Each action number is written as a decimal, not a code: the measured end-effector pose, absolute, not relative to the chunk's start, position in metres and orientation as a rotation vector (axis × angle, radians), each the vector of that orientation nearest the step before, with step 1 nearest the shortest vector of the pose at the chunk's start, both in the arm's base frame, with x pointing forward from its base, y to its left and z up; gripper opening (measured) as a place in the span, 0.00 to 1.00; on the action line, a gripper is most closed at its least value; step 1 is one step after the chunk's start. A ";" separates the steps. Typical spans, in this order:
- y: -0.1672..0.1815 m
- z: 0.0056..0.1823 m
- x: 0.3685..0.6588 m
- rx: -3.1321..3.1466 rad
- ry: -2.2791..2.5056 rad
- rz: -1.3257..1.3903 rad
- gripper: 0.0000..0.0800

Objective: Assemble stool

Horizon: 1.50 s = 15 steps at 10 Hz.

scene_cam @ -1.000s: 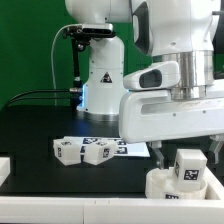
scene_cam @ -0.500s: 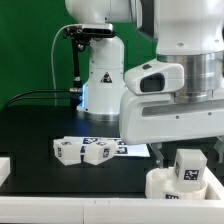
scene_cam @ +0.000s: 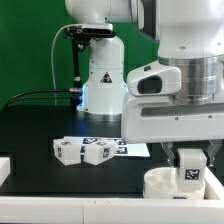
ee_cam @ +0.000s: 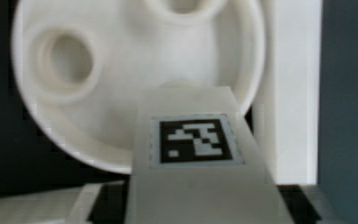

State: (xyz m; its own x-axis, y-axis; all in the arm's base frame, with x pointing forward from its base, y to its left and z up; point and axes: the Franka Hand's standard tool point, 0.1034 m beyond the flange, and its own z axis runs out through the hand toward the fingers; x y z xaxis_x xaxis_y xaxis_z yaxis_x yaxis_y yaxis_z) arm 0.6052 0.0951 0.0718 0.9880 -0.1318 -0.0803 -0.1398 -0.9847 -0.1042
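The stool's round white seat (scene_cam: 160, 185) lies at the front on the exterior view's right. A chunky white leg (scene_cam: 192, 172) with a black-and-white tag stands on it. My gripper (scene_cam: 191, 165) comes down over this leg, its fingers pressed against both sides, shut on it. In the wrist view the tagged leg (ee_cam: 194, 150) fills the middle, between the fingertips (ee_cam: 105, 205) of the gripper (ee_cam: 197, 212). Behind it is the seat (ee_cam: 87, 110) with its round holes. Other loose legs (scene_cam: 85, 151) lie in a cluster mid-table.
The marker board (scene_cam: 133, 149) lies flat just behind the loose legs. The robot's white base (scene_cam: 100, 80) stands at the back with a black cable to its left. A white block (scene_cam: 4, 166) sits at the left edge. A white rail runs along the table's front.
The fingers stood wide on either side of the leg; they have now closed in against its sides. The hand has stayed over the seat.
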 end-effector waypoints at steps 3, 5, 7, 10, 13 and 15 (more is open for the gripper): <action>0.101 0.070 0.604 -2.980 0.597 0.079 0.42; 0.110 0.069 0.605 -2.840 1.057 0.045 0.42; 0.109 0.069 0.600 -2.626 1.458 0.037 0.42; 0.108 0.068 0.600 -2.493 1.653 0.065 0.42; 0.109 0.068 0.598 -2.131 2.069 0.141 0.42; 0.110 0.067 0.597 -1.780 2.359 0.146 0.42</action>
